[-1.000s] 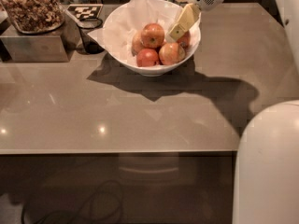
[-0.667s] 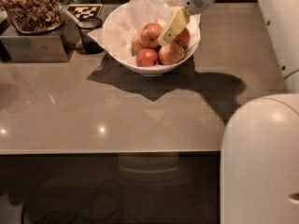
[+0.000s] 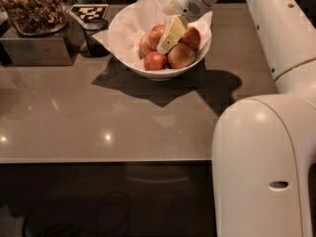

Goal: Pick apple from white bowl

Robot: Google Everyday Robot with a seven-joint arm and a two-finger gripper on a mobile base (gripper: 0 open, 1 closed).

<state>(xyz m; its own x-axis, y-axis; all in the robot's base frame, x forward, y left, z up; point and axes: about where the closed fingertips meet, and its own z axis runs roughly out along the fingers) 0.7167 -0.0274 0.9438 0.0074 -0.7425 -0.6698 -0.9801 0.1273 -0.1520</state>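
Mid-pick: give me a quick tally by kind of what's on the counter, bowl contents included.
Apples: 5 visible, in the white bowl
White bowl: 1
Paper liner: 1
Dark cup: 1
Snack bin: 1
Checkered tag: 1
Total: 10
The gripper is down among the apples and may hide more.

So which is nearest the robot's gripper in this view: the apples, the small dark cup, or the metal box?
The gripper hangs inside the white bowl.
1. Apples: in the bowl, right beside it.
2. Small dark cup: just left of the bowl.
3. Metal box: far left of the view.
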